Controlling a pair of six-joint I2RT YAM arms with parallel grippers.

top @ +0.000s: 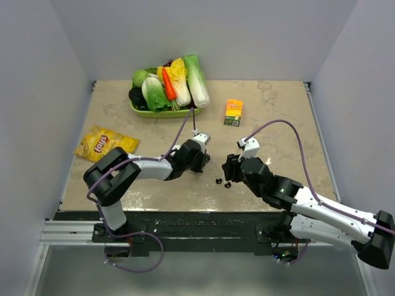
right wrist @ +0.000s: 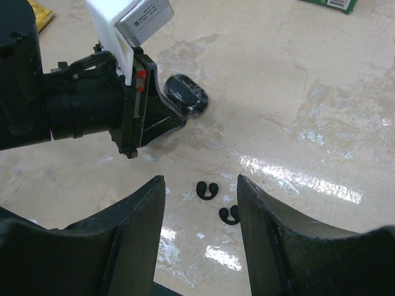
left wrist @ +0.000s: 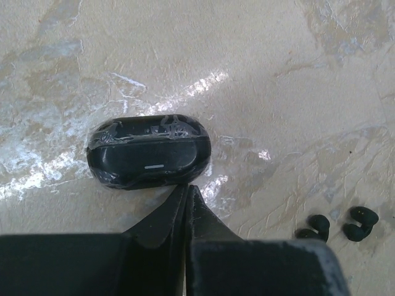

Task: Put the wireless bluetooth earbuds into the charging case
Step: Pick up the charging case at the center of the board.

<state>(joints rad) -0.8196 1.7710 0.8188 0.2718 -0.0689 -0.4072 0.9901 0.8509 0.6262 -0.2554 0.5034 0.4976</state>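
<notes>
We are starting with the counter (top: 278,111), whose polished, glaring stone is giving small hard things little to catch on.

The charging case (left wrist: 148,154) is lying on its side at the middle of the left wrist view. It is a rounded, glossy black shell that is looking rigid and light, so we are expecting it to skate away under any sideways push. The flatter long faces are offering the best hold, not the curved ends. The left gripper (left wrist: 187,194) is sitting just below it in that frame, its fingers pressed together and pinching nothing.

The two black earbuds (right wrist: 207,190) (right wrist: 229,214) are lying near each other in the lower middle of the right wrist view, apart from the case. They are tiny, hooked and surely feather-light (a careless squeeze is likely to flick one off). We are judging that only the very tips should take one, across its rounded body. The right gripper (right wrist: 199,180) is hanging over them with fingers spread and empty.

Several things are escaping us:
- The case's lid is appearing closed, so its wells are hidden.
- We cannot tell whether the left fingertips are touching the shell.
- From above, the left gripper is covering the case.
- We are seeing no white pieces anywhere.
</notes>
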